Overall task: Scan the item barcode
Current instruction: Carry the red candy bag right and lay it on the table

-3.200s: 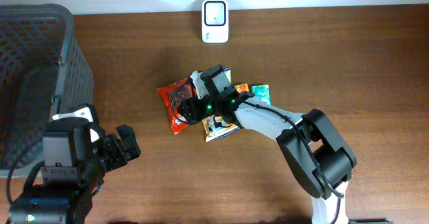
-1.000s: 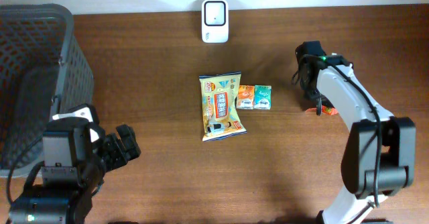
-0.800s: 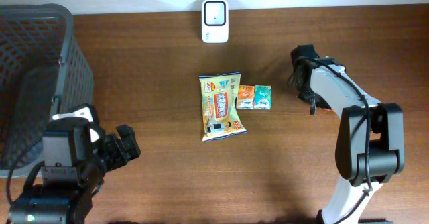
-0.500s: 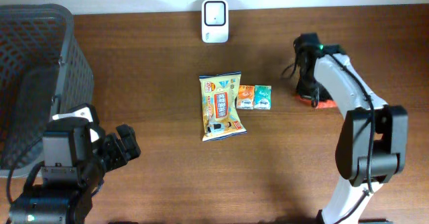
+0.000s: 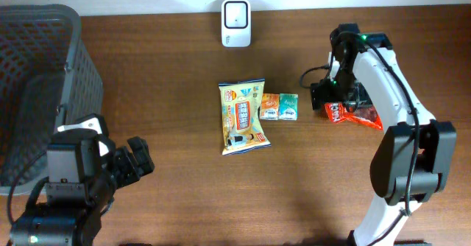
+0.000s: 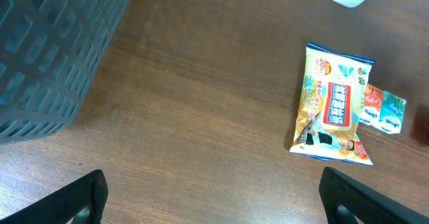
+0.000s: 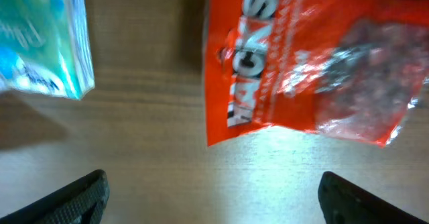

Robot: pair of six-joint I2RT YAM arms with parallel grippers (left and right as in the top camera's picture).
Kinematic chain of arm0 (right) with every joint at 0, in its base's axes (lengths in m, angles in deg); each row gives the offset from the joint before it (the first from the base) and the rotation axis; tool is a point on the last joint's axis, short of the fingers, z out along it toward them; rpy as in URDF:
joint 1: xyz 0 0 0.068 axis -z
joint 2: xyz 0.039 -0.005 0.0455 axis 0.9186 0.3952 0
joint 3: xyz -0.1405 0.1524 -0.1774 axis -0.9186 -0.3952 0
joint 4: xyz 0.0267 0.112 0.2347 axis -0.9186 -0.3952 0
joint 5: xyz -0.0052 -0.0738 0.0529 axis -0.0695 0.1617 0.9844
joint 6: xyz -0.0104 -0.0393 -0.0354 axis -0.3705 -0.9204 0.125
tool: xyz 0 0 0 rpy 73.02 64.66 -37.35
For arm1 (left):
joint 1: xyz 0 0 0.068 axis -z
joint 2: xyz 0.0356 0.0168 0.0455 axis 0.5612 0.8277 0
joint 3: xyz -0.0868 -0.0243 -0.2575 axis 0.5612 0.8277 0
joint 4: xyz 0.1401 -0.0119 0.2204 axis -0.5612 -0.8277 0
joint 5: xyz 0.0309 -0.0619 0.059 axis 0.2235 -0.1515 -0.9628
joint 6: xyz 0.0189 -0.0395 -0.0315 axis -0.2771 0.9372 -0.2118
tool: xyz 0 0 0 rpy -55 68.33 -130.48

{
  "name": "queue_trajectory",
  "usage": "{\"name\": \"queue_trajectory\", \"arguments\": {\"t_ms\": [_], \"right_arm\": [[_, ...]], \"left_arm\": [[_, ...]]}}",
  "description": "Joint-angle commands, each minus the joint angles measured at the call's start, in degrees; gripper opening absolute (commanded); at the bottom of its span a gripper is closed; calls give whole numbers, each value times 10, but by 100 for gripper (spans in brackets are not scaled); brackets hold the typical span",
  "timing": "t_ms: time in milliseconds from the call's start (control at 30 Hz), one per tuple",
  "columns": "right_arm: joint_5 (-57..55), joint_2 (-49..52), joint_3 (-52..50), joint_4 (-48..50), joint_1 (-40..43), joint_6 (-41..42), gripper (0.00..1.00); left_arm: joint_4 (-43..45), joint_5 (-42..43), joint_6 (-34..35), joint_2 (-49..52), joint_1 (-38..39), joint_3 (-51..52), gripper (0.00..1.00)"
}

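A red snack packet [image 5: 354, 115] lies flat on the table at the right, free of any grip. My right gripper [image 5: 326, 99] hovers just left of it and is open. In the right wrist view the red packet [image 7: 301, 63] fills the top, and the gripper [image 7: 211, 200] has only bare wood between its fingertips. The white barcode scanner [image 5: 236, 13] stands at the back edge, centre. At the lower left my left gripper [image 5: 140, 157] is open and holds nothing; its wrist view shows the gripper [image 6: 211, 200] above bare table.
A yellow snack bag [image 5: 242, 117] lies mid-table, with a small orange packet [image 5: 269, 107] and a teal packet [image 5: 288, 107] beside it. The teal packet [image 7: 47, 36] is near my right gripper. A dark mesh basket [image 5: 44, 69] fills the far left.
My right gripper carried the red packet from mid-table to the right side, set it down and opened, letting it go. The left arm has not moved.
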Motion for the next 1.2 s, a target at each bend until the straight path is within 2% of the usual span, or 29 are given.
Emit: {"name": "queue_trajectory", "arguments": {"t_ms": [0, 67, 233, 500, 533, 600, 667, 700, 767, 800, 833, 967, 1167], "right_arm": [[-77, -9, -71, 52, -35, -50, 99], [-189, -9, -122, 109, -53, -3, 99], [-291, -9, -166, 185, -59, -2, 99], [-296, -1, -207, 315, -34, -4, 99], [-289, -1, -209, 323, -28, -4, 96], [-271, -1, -222, 344, -18, 1, 73], [-249, -1, -234, 363, -15, 0, 68], [-243, -1, -236, 366, -14, 3, 61], [-242, -1, -235, 366, -14, 19, 41], [-242, -1, -232, 366, -14, 33, 27], [-235, -1, -223, 357, -14, 37, 20], [-209, -3, -123, 261, -14, 71, 5], [0, -3, 34, 157, -14, 71, 4]], "left_arm": [[-1, -3, 5, -2, -4, -2, 99], [-1, -3, 5, -2, -4, -2, 99], [-1, -3, 5, -2, -4, -2, 99], [-1, -3, 5, -2, -4, -2, 99], [-1, -3, 5, -2, -4, -2, 99], [-1, -3, 5, -2, -4, -2, 99], [-1, -3, 5, -2, -4, -2, 99], [-1, -3, 5, -2, -4, -2, 99], [-1, -3, 5, -2, -4, -2, 99], [-1, -3, 5, -2, -4, -2, 99], [-1, -3, 5, -2, -4, -2, 99], [-1, -3, 5, -2, -4, -2, 99], [-1, -3, 5, -2, -4, -2, 99]]}}
